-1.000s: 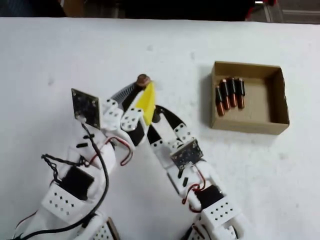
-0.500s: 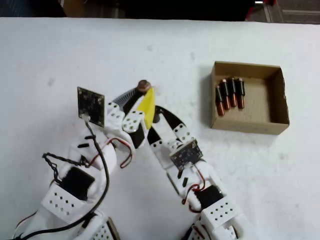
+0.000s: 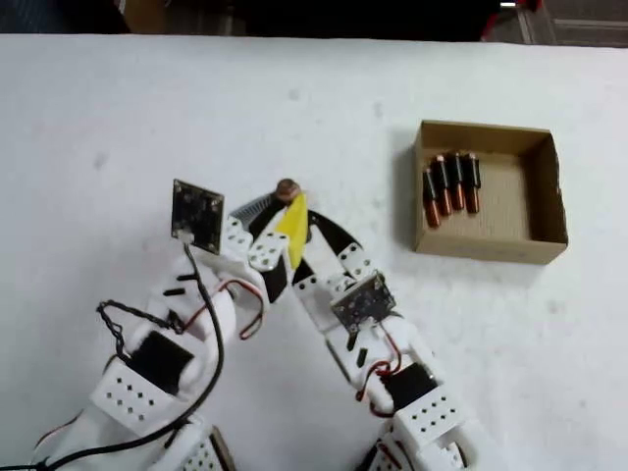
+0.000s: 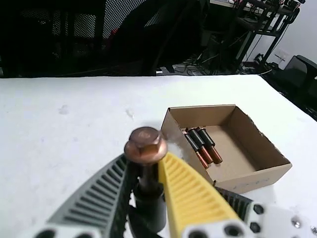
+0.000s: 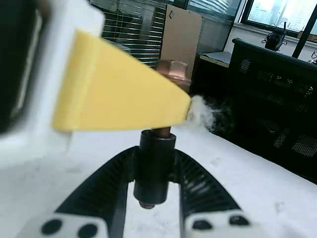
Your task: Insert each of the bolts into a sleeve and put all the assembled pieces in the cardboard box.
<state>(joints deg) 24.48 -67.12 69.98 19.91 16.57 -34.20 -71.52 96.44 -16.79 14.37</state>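
**Seating a bolt in its sleeve, four pieces already boxed**

Nearest the arm bases, the black right jaws are clamped on the black sleeve [image 5: 154, 166]. Just beyond, the left jaws, one grey and one yellow, are pinched on the shank of the copper bolt [image 4: 145, 145] right under its head. The shank enters the sleeve's mouth, but a stretch of it is bare, so the insertion looks only partly done. Farther off on the table [image 3: 118, 98], the cardboard box [image 3: 545, 186] holds four assembled pieces [image 3: 451, 184] side by side near one wall. What seems left is to push this bolt home and carry the piece to the box.
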